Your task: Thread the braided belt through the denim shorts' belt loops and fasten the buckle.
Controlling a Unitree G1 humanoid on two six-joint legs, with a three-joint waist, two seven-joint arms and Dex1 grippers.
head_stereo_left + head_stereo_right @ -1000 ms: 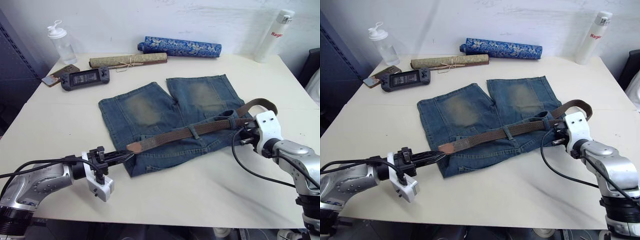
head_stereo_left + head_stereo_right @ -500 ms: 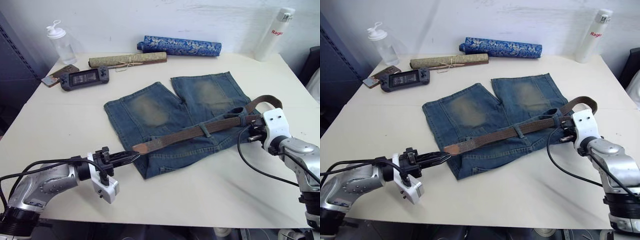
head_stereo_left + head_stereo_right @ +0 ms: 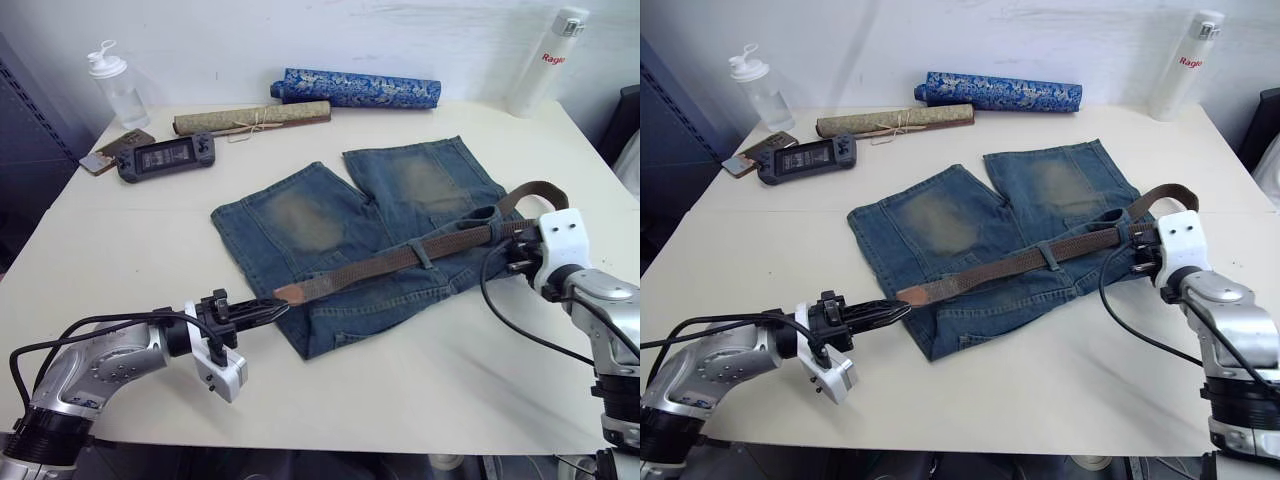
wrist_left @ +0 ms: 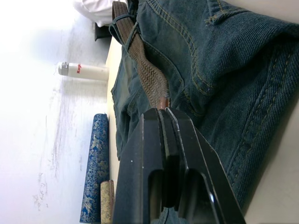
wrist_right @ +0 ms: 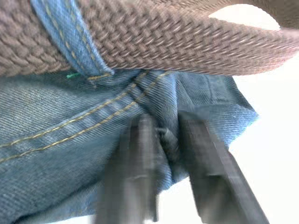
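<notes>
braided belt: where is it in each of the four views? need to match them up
Left eye view: braided belt runs diagonally across the denim shorts, from the left gripper toward the right gripper.
Right eye view: same diagonal, over the waistband.
Left wrist view: strap recedes from the fingertips.
Right wrist view: woven band above the fingers, under a belt loop.
Shared landmark: that denim, visible in all four.

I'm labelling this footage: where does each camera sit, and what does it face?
Eye views: head, looking down at the table with shorts and belt; both arms show.
Left wrist: along the left pincer, shut on the belt's tip.
Right wrist: along the right pincer, pinching denim under the belt.
All share belt and shorts.
</notes>
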